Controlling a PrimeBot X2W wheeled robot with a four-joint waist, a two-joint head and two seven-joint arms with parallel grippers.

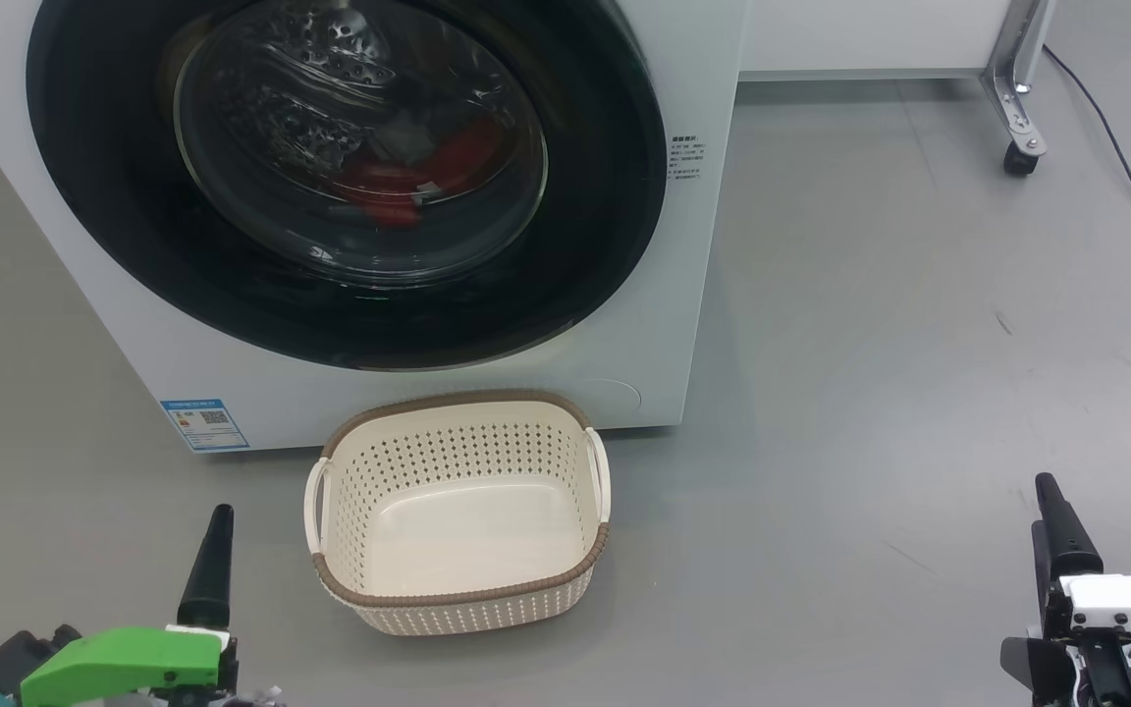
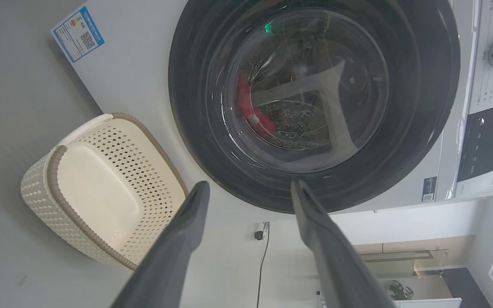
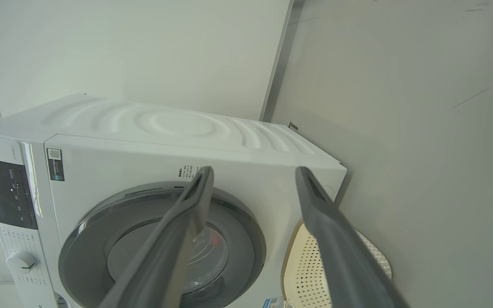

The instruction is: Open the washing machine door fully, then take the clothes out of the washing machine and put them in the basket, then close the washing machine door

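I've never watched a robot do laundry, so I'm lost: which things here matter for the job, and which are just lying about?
For the job:
washing machine
washing machine door, shut
red clothes inside the drum
basket, empty

Just lying about:
black cable on the floor
wheeled metal leg

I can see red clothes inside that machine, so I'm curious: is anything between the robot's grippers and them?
Yes. The washing machine door is shut over the clothes, which show through its glass. The left gripper and right gripper stand open, apart from it. The basket below is uncovered.
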